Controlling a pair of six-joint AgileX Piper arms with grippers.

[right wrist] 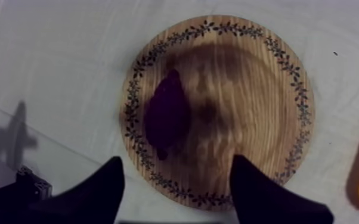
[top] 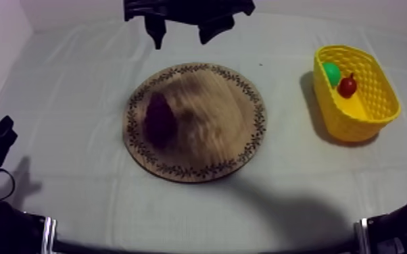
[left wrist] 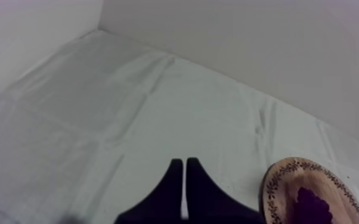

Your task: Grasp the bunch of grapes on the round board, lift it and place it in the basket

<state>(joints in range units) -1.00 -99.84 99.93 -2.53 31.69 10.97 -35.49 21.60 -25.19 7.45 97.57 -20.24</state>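
At the near left edge of the surface (top: 71, 202), the left gripper (left wrist: 184, 162) sits low, its fingers pressed together in a narrow wedge over the grey-white cloth. The right gripper (right wrist: 177, 159) hangs above the round wooden board (top: 226, 128) at mid-surface, fingers spread wide with nothing between them. The bunch of grapes (top: 159, 119) lies on the board's left part, inside the patterned rim. Toward the far right edge, the yellow basket (top: 351, 125) holds a small red fruit (top: 347, 86) and a green fruit (top: 330, 72).

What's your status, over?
Left end effector shut. Right end effector open over wooden board. Bunch of grapes lying on it, untouched. Nothing blocking yellow basket.
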